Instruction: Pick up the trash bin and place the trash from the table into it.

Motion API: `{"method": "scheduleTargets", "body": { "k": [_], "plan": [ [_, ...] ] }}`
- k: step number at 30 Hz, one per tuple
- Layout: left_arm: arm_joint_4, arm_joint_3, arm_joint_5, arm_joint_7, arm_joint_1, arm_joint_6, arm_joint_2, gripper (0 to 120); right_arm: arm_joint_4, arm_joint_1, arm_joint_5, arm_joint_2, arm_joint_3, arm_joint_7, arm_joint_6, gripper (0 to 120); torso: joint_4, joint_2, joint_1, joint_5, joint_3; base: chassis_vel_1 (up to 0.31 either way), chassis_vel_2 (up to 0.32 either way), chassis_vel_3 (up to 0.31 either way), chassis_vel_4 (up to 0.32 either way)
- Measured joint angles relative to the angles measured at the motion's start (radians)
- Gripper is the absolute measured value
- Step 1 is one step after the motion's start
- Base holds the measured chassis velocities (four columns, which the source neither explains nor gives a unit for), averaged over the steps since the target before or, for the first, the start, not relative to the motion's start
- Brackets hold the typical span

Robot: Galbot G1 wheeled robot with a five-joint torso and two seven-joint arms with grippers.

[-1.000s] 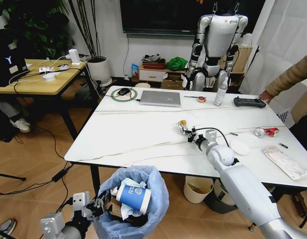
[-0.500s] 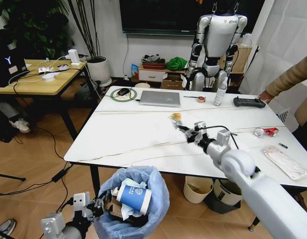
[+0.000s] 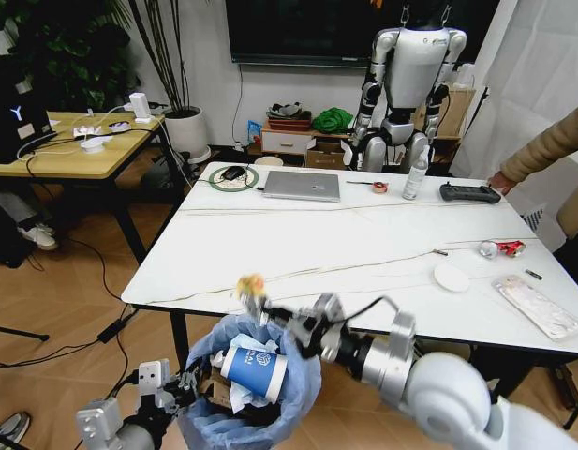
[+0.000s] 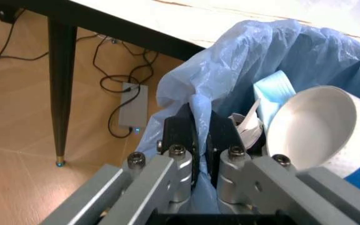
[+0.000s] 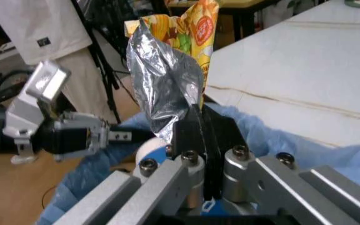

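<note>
We are at the near edge of the glossy white table [image 3: 270, 244] in an office room, with a wooden desk off to the left and a humanoid robot standing by the far wall. Our left gripper [image 4: 200, 140] is closed on the bag-lined rim of the trash bin [image 3: 260, 375], holding it just below the table edge. A blue paper cup [image 3: 253, 371] and crumpled paper already lie inside, so we judge the job well under way. Our right gripper [image 5: 202, 124] has its fingers clamped tight on the yellow snack wrapper [image 5: 170, 61], which stands up from the fingers directly over the bin's open mouth; we judge that letting go is all that remains for this piece.

Still to collect, well beyond the right fingers on the right side of the table: the white round lid [image 3: 452, 277], the crushed red-silver can [image 3: 502, 248] and the clear packet [image 3: 541, 307].

A laptop [image 3: 302, 185], a bottle [image 3: 415, 178] and a black controller [image 3: 470, 193] sit along the table's back edge, clear of the litter. A person's sleeve [image 3: 546, 150] reaches in near the far right corner, close to the can, and may crowd that reach.
</note>
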Motion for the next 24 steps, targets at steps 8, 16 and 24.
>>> {"method": "scheduleTargets", "body": {
  "k": [8,16,24],
  "plan": [
    [-0.011,-0.002,0.002,-0.001,0.005,0.001,-0.002,0,-0.034,0.022,-0.051,0.036,-0.044,0.011,0.003,0,0.0001,0.000,0.000,0.0000,0.000,0.000,0.000,0.000,0.000],
    [-0.012,-0.001,0.005,-0.001,0.007,0.001,-0.002,0,-0.058,0.019,-0.088,0.042,-0.031,0.015,0.008,0,0.0001,0.000,0.000,0.0000,0.000,0.000,0.000,0.000,0.000],
    [-0.012,-0.008,0.004,-0.003,-0.003,0.003,-0.001,0,-0.046,-0.006,-0.106,0.028,-0.006,0.010,0.016,21,0.0000,0.000,0.000,0.0001,0.000,0.000,0.000,0.000,0.000]
  ]
}}
